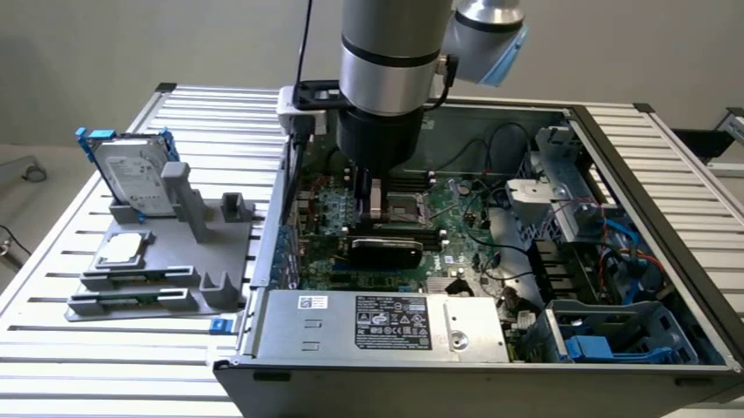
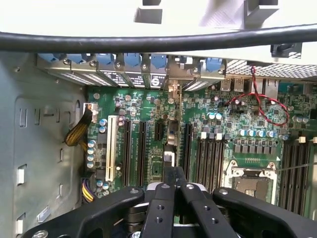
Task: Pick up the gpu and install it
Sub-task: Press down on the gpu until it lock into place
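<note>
gripper (image 2: 173, 171) (image 1: 375, 209): my fingers are pressed together above the gpu, holding nothing | gpu: on edge under me inside the open computer case (image 1: 651, 148), over the motherboard's (image 2: 223, 124) black expansion slots (image 2: 141, 148), one end toward the rear brackets (image 2: 124, 74) | seated in a slot: cannot tell

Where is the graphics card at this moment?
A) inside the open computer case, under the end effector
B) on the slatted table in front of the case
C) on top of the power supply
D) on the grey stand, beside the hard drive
A: the graphics card is over the motherboard inside the computer case, directly below the end effector, which is closed and empty.
</note>
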### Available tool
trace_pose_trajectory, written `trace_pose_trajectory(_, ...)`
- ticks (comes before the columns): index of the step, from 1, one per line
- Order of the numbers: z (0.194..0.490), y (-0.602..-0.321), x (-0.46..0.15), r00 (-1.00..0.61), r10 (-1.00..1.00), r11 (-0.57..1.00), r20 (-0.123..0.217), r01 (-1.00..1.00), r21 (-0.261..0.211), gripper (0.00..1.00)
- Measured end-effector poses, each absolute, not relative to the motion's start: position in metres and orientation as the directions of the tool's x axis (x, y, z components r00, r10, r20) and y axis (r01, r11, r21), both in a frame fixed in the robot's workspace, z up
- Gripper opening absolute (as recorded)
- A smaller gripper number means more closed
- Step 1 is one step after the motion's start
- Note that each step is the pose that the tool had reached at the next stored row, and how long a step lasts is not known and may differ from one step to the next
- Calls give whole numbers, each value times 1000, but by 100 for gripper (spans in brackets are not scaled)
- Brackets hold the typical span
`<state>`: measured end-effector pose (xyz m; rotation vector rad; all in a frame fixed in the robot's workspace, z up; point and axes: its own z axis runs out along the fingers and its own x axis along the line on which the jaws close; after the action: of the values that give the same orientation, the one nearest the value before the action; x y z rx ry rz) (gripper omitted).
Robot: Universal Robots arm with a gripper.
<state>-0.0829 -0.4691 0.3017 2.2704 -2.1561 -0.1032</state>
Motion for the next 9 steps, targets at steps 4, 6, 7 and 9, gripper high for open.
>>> trace_pose_trajectory(4,302,-469,-83,51,-998,-53,-42,-997,52,11)
trace_pose_trajectory(6,303,-469,-83,51,-998,-53,-42,-997,52,11)
trace_pose_trajectory(7,303,-469,-83,51,-998,-53,-42,-997,52,11)
trace_pose_trajectory(9,303,-469,-83,51,-998,-53,-42,-997,52,11)
